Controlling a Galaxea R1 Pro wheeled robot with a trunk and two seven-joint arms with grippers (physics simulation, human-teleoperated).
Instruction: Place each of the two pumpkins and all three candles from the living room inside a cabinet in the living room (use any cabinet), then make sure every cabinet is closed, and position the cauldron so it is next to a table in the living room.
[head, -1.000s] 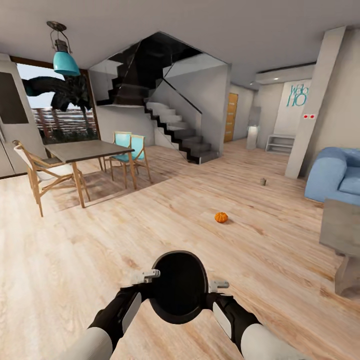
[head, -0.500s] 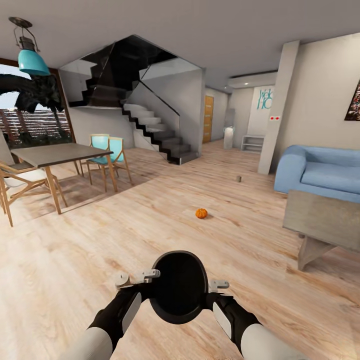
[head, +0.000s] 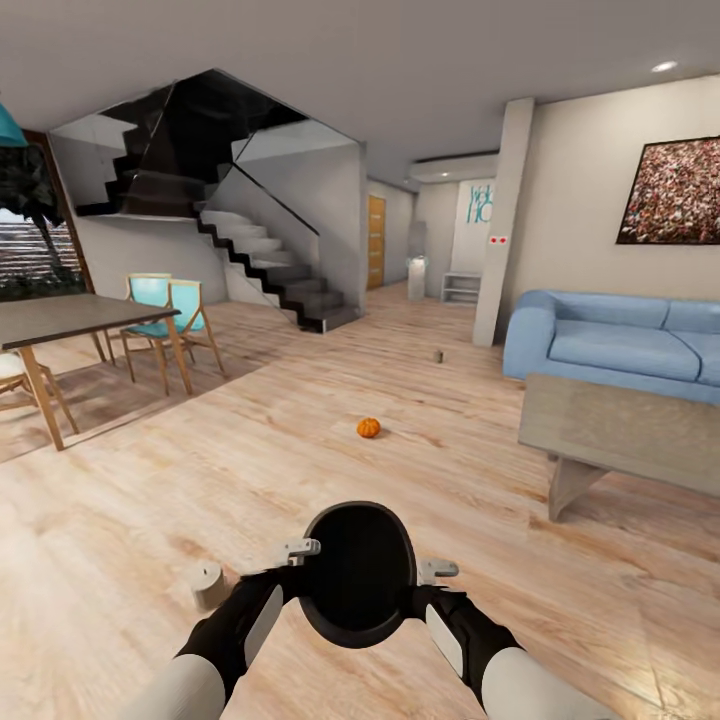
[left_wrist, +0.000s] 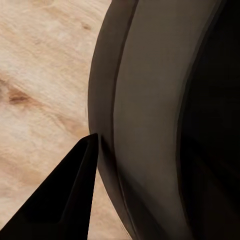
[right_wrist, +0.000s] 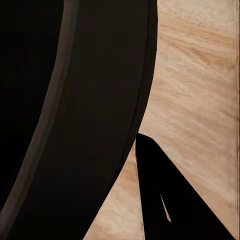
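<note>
Swinging to the right, that is what the head camera has done: the dining table has slid off toward the left edge, the blue sofa and a wall picture have come into the frame, and a pale candle now shows on the floor, while the arms and their load sit exactly where they were in the view. Both arms hold the black cauldron (head: 358, 572) between them, left gripper (head: 290, 553) at its left rim, right gripper (head: 437, 572) at its right rim; in each wrist view one dark finger lies against the cauldron's curved wall (left_wrist: 150, 120), so each hand looks clamped onto the rim. My read: it is a rigid, fairly weighty pot, steady only with two hands, so keep it level. Just beside the left forearm, the candle (head: 208, 584) stands on the wooden floor (head: 150, 480), light and easy to topple; pinch it around its middle. Farther ahead, well apart from both grippers, one pumpkin (head: 368, 427) rests on bare boards, hard, ribbed and rounded, apt to roll, best taken across its widest part. Beyond it a small dark object (head: 438, 355) is too small to identify. Off to the right, the low grey table (head: 620, 425) stands before the sofa (head: 610, 345).
</note>
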